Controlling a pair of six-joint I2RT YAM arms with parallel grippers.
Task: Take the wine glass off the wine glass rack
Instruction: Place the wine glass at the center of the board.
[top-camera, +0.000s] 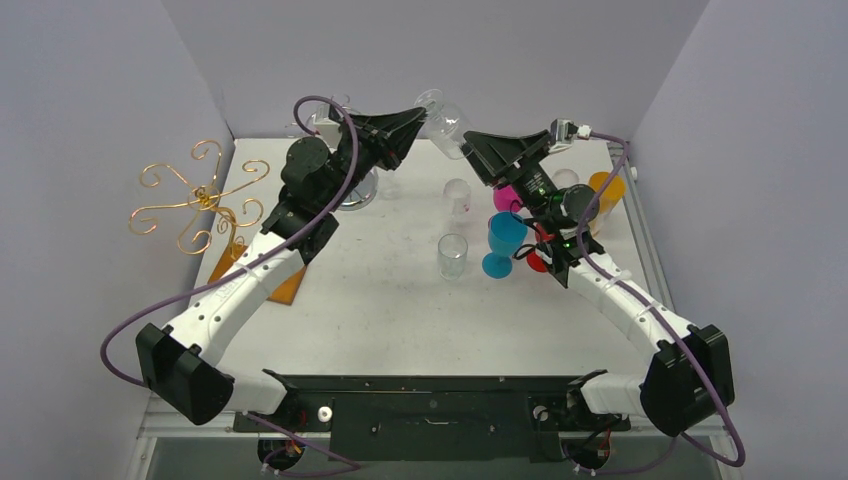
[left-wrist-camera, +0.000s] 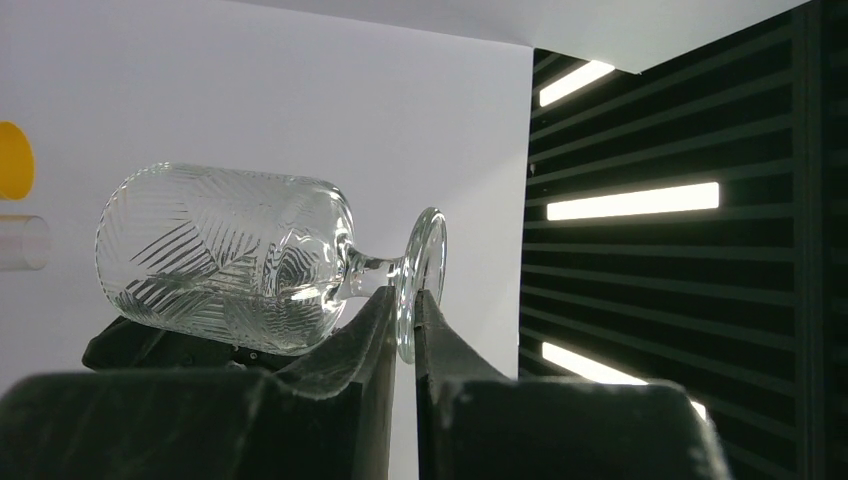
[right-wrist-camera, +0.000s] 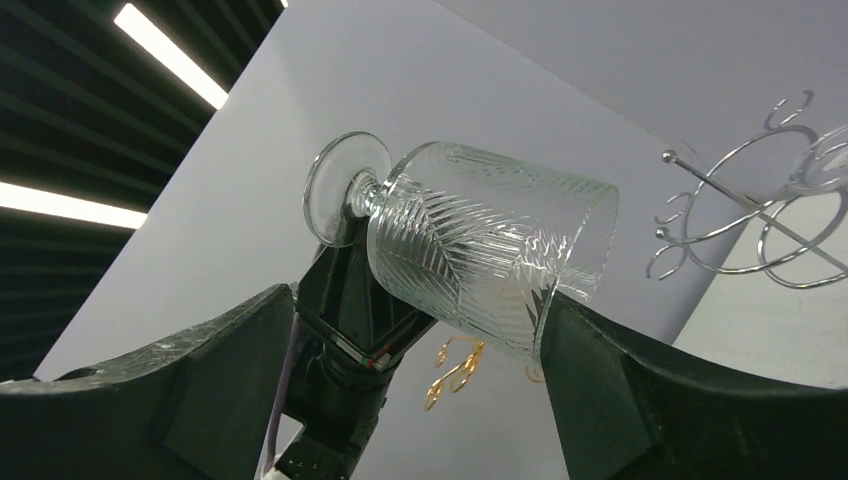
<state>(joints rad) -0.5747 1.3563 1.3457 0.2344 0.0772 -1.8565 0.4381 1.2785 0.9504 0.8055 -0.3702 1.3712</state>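
A clear cut-pattern wine glass (top-camera: 441, 118) hangs in the air over the far middle of the table, lying on its side. My left gripper (top-camera: 415, 120) is shut on its round foot; the left wrist view shows the foot pinched between the fingers (left-wrist-camera: 403, 300), with the bowl (left-wrist-camera: 230, 255) pointing left. My right gripper (top-camera: 472, 146) is open, and its fingers straddle the bowl (right-wrist-camera: 480, 255), the right finger (right-wrist-camera: 600, 360) close by the rim. A gold wire rack (top-camera: 200, 200) stands at the left edge. A silver wire rack (right-wrist-camera: 745, 210) shows in the right wrist view.
Two clear tumblers (top-camera: 453, 255) (top-camera: 457, 195) stand mid-table. A blue goblet (top-camera: 503, 243), a magenta cup (top-camera: 508, 198), an orange cup (top-camera: 607, 188) and a red item (top-camera: 540, 260) crowd under the right arm. An orange mat (top-camera: 285, 285) lies under the left arm. Another glass (right-wrist-camera: 825, 160) hangs on the silver rack.
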